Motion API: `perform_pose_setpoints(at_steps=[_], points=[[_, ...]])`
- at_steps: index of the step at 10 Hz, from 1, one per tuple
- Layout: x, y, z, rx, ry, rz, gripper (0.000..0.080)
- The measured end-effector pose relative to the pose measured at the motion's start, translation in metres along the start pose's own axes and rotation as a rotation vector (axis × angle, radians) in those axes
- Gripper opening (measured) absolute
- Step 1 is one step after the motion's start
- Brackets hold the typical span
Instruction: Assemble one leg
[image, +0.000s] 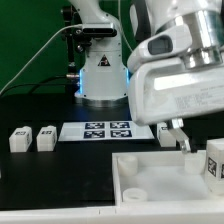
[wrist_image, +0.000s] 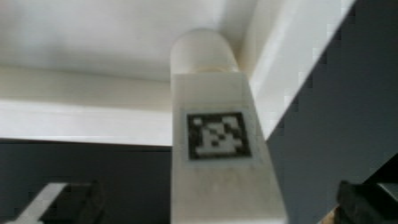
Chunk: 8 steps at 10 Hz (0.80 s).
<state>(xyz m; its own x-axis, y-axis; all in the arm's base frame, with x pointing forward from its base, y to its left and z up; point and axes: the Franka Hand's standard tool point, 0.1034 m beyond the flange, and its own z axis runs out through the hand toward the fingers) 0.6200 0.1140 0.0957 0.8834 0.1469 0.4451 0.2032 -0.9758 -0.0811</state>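
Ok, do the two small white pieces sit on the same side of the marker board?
Yes, both small white pieces lie at the exterior view's left of the marker board.

a white square leg with a domed end fills the middle, slightly blurred, and bears a black-and-white tag. the hand straddles it, its fingers spread wide and clear of the leg, with dark worktop showing in the gaps. behind the leg lies a white panel.
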Motion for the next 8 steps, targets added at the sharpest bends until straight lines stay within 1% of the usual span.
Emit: perform_pose_setpoints(at_steps=[1, 2, 3, 4, 5, 6, 7, 8], points=[[0.003, 0.0, -0.002, 0.004, -0.024, -0.001, 0.0649], [0.003, 0.0, -0.001, 0.023, -0.138, 0.002, 0.0649], [0.014, 0.0, -0.001, 0.039, -0.206, 0.005, 0.0649], [0.011, -0.002, 0.003, 0.058, -0.3, 0.009, 0.0649], [0.014, -0.002, 0.007, 0.073, -0.364, 0.01, 0.0649], [0.008, -0.003, 0.008, 0.091, -0.509, 0.002, 0.0649], [0.015, 0.0, 0.014, 0.102, -0.539, 0.001, 0.0649], [0.013, 0.003, 0.02, 0.102, -0.545, 0.006, 0.0649]])
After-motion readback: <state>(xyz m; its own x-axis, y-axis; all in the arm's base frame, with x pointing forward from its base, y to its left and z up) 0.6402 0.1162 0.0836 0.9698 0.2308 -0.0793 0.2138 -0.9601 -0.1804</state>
